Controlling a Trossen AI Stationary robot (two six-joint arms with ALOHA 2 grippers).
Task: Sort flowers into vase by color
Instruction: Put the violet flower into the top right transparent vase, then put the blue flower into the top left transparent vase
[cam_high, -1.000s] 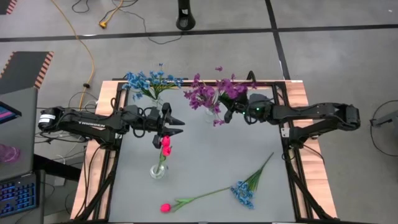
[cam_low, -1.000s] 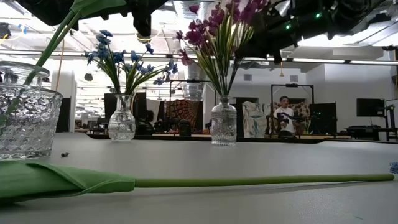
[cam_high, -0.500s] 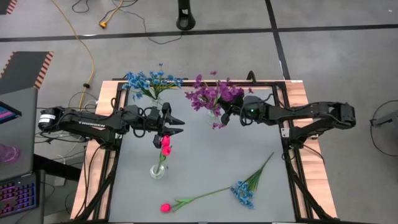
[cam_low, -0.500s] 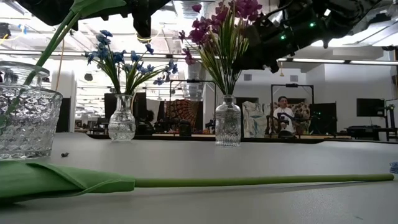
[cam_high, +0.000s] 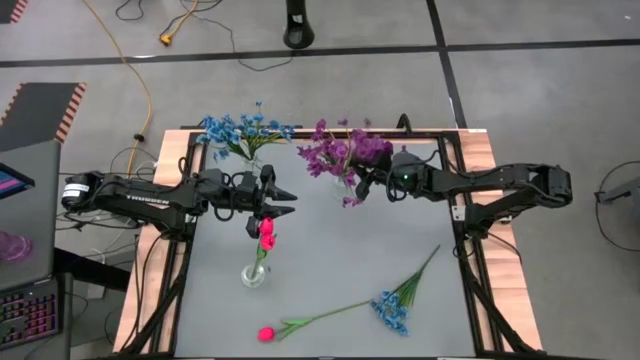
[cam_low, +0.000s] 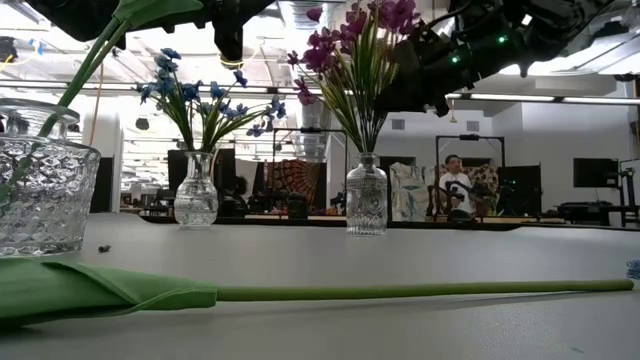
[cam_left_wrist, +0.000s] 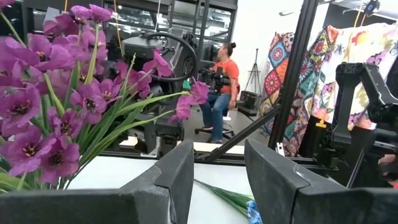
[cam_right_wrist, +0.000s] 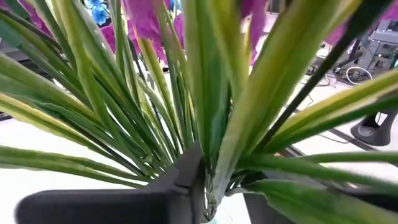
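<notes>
Purple flowers (cam_high: 335, 150) stand with their stalks in a clear vase (cam_low: 366, 205) near the far edge; my right gripper (cam_high: 362, 182) is opening around them. Blue flowers (cam_high: 243, 130) fill a second vase (cam_low: 196, 198) to their left. A pink-red tulip (cam_high: 266, 230) stands in a third vase (cam_high: 254, 274). My left gripper (cam_high: 288, 203) hovers open just above and beyond that tulip. One blue flower (cam_high: 392, 308) and one tulip (cam_high: 266, 334) lie flat on the near part of the table. My right gripper is letting go of the purple flowers' bundled green stalks (cam_right_wrist: 210, 167) between its two fingers (cam_right_wrist: 184, 180), above the vase mouth and under the blooms. The fingers come from the table's right, lying across the stalks. The bunch stays upright, its lower stalks inside the vase on the table.
The table's middle (cam_high: 350, 240) is bare grey surface. A long green stalk (cam_low: 420, 291) lies across the near edge in the low view. A metal frame (cam_high: 462, 215) runs along the table's sides. A person (cam_low: 457, 185) sits in the room beyond.
My right gripper moved down a little, in against the purple bunch. The bunch and its vase shifted slightly with it, then stayed still over the last half second.
</notes>
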